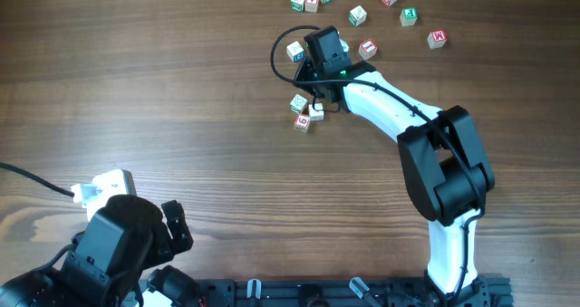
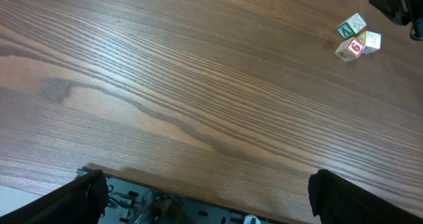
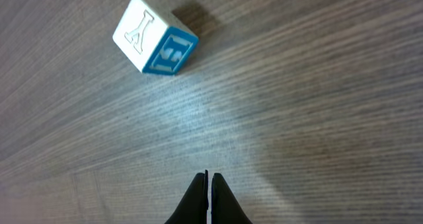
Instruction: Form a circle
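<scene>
Hovering over the counter (image 1: 163, 90), the right hand (image 3: 209, 178) is pinched shut on nothing, a blue-lettered cube (image 3: 154, 43) nearby; the left hand (image 2: 208, 179) gapes wide, empty. The clump of three cubes (image 1: 306, 110) sits near the right hand.

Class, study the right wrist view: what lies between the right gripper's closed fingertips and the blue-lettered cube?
Nothing but bare wooden table lies between the shut right gripper and the blue-lettered cube. The right wrist view shows this.
</scene>
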`<state>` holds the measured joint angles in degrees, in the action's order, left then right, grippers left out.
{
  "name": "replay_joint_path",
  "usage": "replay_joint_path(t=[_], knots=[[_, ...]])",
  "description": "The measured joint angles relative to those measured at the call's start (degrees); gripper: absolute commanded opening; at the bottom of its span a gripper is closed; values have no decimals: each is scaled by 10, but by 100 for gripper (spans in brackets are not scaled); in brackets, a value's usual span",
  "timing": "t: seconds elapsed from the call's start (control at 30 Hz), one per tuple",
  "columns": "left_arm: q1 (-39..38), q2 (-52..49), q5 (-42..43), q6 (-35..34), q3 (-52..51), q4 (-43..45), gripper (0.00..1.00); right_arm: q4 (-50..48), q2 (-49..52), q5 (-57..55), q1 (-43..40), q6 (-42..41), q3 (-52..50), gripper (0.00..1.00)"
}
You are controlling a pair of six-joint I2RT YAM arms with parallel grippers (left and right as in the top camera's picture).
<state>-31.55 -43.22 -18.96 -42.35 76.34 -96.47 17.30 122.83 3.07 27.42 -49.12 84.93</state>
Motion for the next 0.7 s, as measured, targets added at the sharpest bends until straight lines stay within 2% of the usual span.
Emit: replay_joint_path(t=[0.3,0.7], knots=[[0,0,0,0,0,0,100,16,0,6,34,-3,0,5],[0,0,0,0,0,0,100,29,0,-6,24,-5,7,5]])
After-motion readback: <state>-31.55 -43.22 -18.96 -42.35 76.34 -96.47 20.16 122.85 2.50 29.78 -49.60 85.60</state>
